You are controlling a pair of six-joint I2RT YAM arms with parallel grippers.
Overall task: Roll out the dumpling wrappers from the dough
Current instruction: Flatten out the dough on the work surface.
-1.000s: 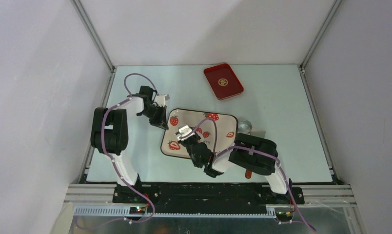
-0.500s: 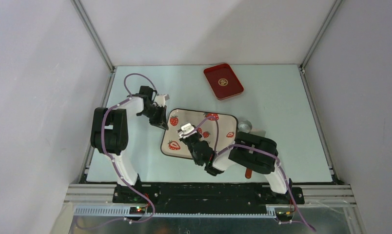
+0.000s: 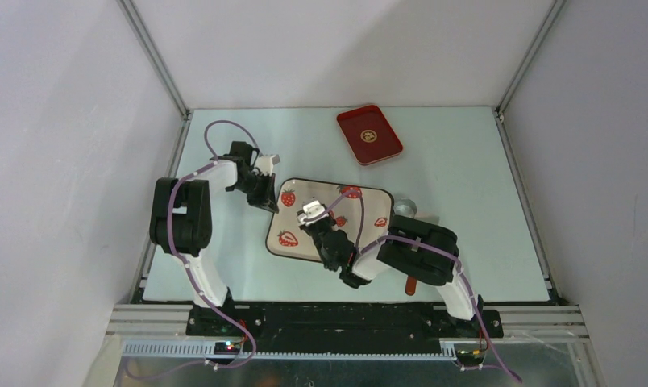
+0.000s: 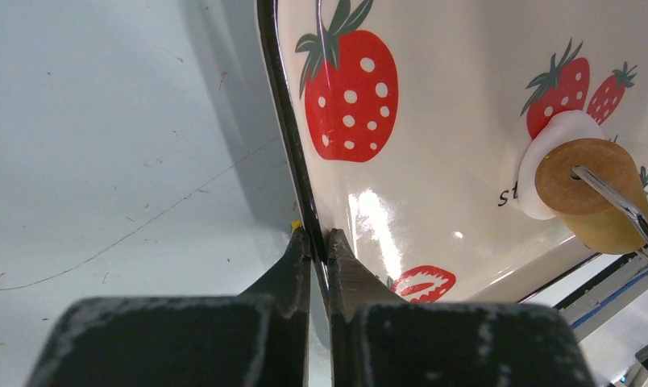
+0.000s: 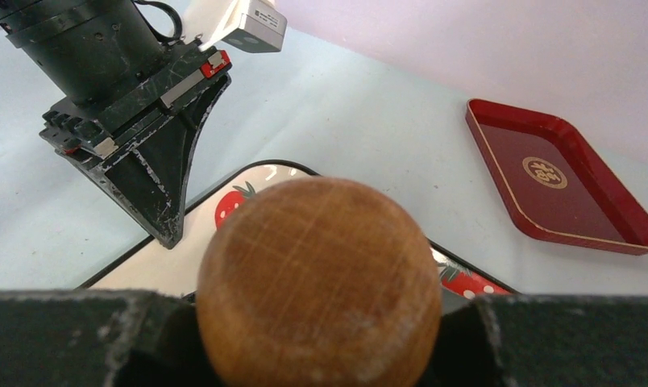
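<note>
The strawberry-print tray lies mid-table. My left gripper is shut on its black left rim; the fingers pinch the rim from both sides in the left wrist view. My right gripper is over the tray, shut on the round wooden handle of a rolling pin. The pin's roller rests on a small flattened white piece of dough near two printed strawberries. No separate wrappers show.
An empty red tray sits at the back, also in the right wrist view. A small silvery round cup stands by the strawberry tray's right edge. A red object lies under my right arm.
My right gripper has moved the rolling pin a little farther across the tray, away from the arm bases. My left gripper has kept its hold on the rim.
</note>
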